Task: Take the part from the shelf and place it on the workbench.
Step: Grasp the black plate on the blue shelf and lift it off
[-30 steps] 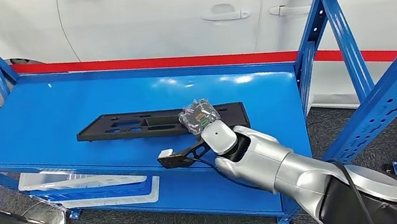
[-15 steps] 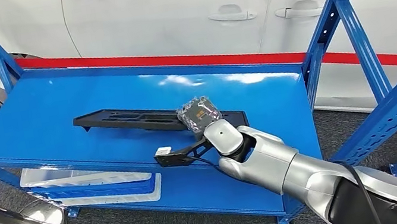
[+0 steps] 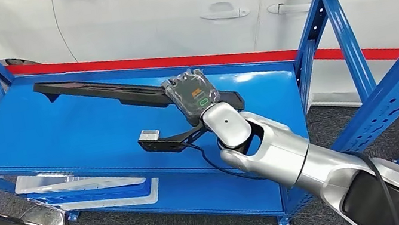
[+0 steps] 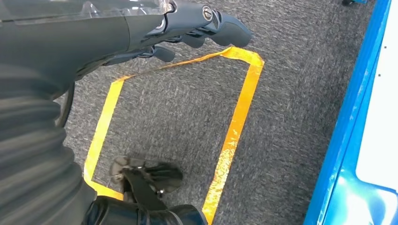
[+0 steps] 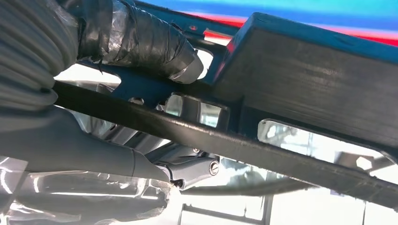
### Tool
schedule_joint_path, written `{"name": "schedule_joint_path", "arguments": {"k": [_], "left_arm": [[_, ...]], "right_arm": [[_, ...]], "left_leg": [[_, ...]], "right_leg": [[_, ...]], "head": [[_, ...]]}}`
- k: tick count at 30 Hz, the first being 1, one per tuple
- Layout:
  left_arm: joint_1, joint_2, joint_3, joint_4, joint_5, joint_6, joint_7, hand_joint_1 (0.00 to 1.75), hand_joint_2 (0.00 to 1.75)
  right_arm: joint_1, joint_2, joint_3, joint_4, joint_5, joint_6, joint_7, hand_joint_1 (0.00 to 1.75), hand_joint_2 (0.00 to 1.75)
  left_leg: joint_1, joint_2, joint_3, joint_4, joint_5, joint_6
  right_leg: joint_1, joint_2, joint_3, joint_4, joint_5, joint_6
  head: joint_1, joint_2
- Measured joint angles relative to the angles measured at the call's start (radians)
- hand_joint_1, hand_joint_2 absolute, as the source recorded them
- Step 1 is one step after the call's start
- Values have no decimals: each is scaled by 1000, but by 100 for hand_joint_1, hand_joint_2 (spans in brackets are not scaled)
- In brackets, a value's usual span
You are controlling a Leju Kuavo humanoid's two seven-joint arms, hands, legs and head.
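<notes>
The right hand (image 3: 191,94), wrapped in clear plastic film, grips the long, flat black plastic part with cut-out slots (image 3: 98,90) near one end. The part is raised off the blue metal shelf deck (image 3: 68,136) and tilted, its far end reaching toward the shelf's rear left corner and its near end projecting just past the hand. In the right wrist view the thumb (image 5: 155,47), bound in dark tape, presses on one face of the part (image 5: 300,93) while the other fingers (image 5: 185,166) close against the opposite face. The silver right arm (image 3: 288,156) enters from the lower right. A small black bracket with a pale block at its tip (image 3: 159,142) stands out from the wrist. A white tray (image 3: 75,183) lies on the lower blue shelf. Behind the rack stand a white car (image 3: 169,14) and a red barrier strip (image 3: 135,65). The left hand (image 4: 187,23) hangs over grey carpet marked with yellow tape (image 4: 234,126); its dark fingers are loosely extended and hold nothing.
</notes>
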Motion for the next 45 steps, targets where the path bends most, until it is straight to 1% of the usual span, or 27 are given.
{"name": "schedule_joint_path", "arguments": {"k": [2,3,6,8,9,11,12,13,14,15,17,18,19,21,23,25,27,28,29,30,32,33,34,37,42,43,45], "left_arm": [[-3,0,0,0,1,2,2,0,175],[-4,0,0,0,1,3,2,0,175],[-7,-1,0,0,3,6,6,0,175],[-7,-1,0,0,7,9,14,0,175],[-8,-1,0,0,11,12,20,0,175],[-9,-1,1,0,23,17,38,0,175],[-9,-1,1,0,31,19,49,0,175],[-7,-1,2,0,39,20,61,0,175],[-4,-1,3,0,48,17,72,0,175],[-1,-1,4,0,56,12,83,0,175],[2,-1,7,0,72,-1,102,0,175],[3,0,9,0,80,-6,110,0,175],[4,1,11,1,86,-11,117,0,175],[5,4,18,1,96,-19,130,0,175],[6,9,23,2,101,-32,143,0,175],[7,13,25,2,104,-43,153,0,175],[7,14,25,2,109,-48,161,0,175],[8,14,26,2,111,-47,164,0,175],[8,15,26,2,114,-45,167,0,175],[8,16,27,3,117,-43,171,0,175],[8,19,27,4,120,-35,175,0,175],[7,20,28,4,120,-31,177,0,175],[6,21,29,4,120,-27,178,0,175],[6,22,32,4,120,-17,181,0,175],[8,22,32,5,122,-11,185,0,175],[7,22,32,5,122,-9,188,0,175],[6,23,33,5,126,-5,194,0,175]], "right_arm": [[-6,-9,-14,-38,3,0,1,175,175],[-9,-13,-19,-52,4,0,2,175,175],[-12,-23,-30,-84,9,-3,7,175,175],[-13,-31,-36,-99,14,-11,9,175,175],[-13,-36,-41,-105,17,-19,10,175,175],[-14,-43,-47,-114,24,-34,10,175,175],[-14,-46,-49,-118,26,-39,10,175,175],[-12,-50,-50,-122,28,-41,9,175,175],[-11,-52,-50,-127,30,-43,9,175,175],[-10,-54,-51,-133,33,-46,10,175,175],[-11,-58,-57,-151,42,-58,10,175,175],[-11,-59,-61,-163,46,-65,10,175,175],[-12,-60,-64,-174,49,-73,10,175,175],[-13,-63,-68,-193,55,-86,9,175,175],[-12,-65,-71,-207,60,-99,9,175,175],[-12,-66,-74,-221,63,-118,7,175,175],[-10,-67,-77,-232,64,-136,2,175,175],[-7,-68,-78,-236,63,-142,-1,175,175],[-3,-68,-78,-239,61,-147,-6,175,175],[1,-69,-79,-243,55,-153,-11,175,175],[4,-69,-81,-252,39,-166,-23,175,175],[4,-69,-83,-256,32,-172,-27,175,175],[4,-70,-84,-259,27,-177,-30,175,175],[4,-70,-86,-266,20,-179,-37,175,175],[4,-70,-86,-268,18,-177,-43,175,175],[2,-70,-86,-270,15,-176,-47,175,175],[1,-70,-86,-274,9,-170,-56,175,175]], "left_leg": [[-3,-1,61,-130,54,7],[-5,-1,78,-168,62,10],[-8,-2,87,-193,57,21],[-3,-1,94,-204,63,31],[-1,0,98,-209,64,37],[-1,0,100,-210,63,43],[-2,0,100,-209,63,45],[-2,0,100,-208,62,46],[-3,0,100,-207,60,46],[-3,-1,101,-205,59,45],[-5,-3,99,-196,52,40],[-7,-4,96,-191,49,36],[-8,-5,93,-188,48,31],[-9,-6,91,-188,48,23],[-8,-5,86,-174,35,13],[-5,-3,50,-93,-13,2],[-2,-3,-9,34,-66,-6],[-1,-3,-29,73,-72,-9],[0,-3,-33,76,-60,-10],[1,-3,-18,40,-30,-10],[0,-3,44,-93,38,-5],[-2,-3,70,-150,56,-1],[-4,-4,84,-183,62,3],[-9,-6,88,-199,62,16],[-6,-5,90,-205,68,24],[-4,-3,92,-209,70,30],[0,-1,93,-214,75,40]], "right_leg": [[2,1,2,0,-3,5],[3,2,1,0,-3,9],[5,1,-3,-4,0,23],[6,-1,-9,13,-16,33],[6,-2,-26,51,-39,36],[4,-4,-91,181,-101,40],[3,-4,-124,245,-121,41],[3,-4,-144,279,-124,41],[3,-4,-144,273,-107,41],[3,-4,-124,227,-73,38],[5,-4,-58,88,-9,30],[6,-4,-33,38,6,27],[7,-3,-21,12,9,25],[7,-2,-19,5,7,20],[3,-2,-14,-4,11,12],[-1,-4,-8,-10,13,5],[-1,-4,-8,-10,12,2],[0,-4,-7,-9,11,2],[0,-4,-6,-9,11,1],[-1,-3,-5,-8,10,1],[1,-2,-2,-8,9,4],[2,-1,-3,-8,9,7],[3,-1,-5,-8,9,11],[3,-1,-7,-12,15,25],[3,-2,-9,-6,9,32],[3,-3,-25,30,-16,35],[2,-6,-89,181,-89,43]], "head": [[0,0],[1,0],[1,0],[2,0],[4,0],[5,0],[5,0],[6,0],[6,0],[6,0],[6,0],[5,0],[5,0],[4,0],[3,0],[-2,0],[-5,0],[-5,0],[-6,0],[-6,0],[-5,0],[-5,0],[-4,0],[-4,0],[-4,0],[-2,0],[2,0]]}}
